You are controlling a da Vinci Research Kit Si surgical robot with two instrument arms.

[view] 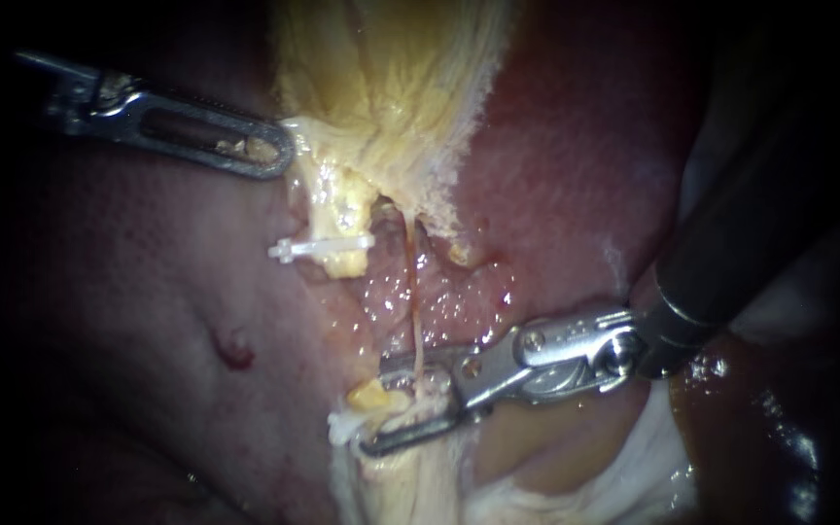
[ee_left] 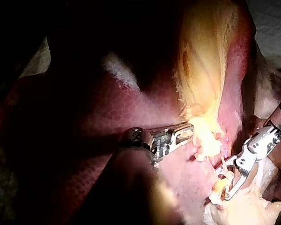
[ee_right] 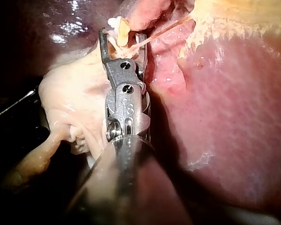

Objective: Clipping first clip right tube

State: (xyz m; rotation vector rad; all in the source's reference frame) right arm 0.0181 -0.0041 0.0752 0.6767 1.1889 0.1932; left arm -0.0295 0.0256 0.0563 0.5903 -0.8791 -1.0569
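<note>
No text, label, brand, number or sign is legible in any view but the right wrist view. A small stamped mark (ee_right: 127,108) appears to sit on the right instrument (ee_right: 123,40), behind its jaws, reading 'is'.

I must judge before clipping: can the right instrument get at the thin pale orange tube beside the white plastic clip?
Probably yes. The right instrument, of silver metal, holds its open tip astride the thin pale orange tube, and nothing seems to block it.
</note>
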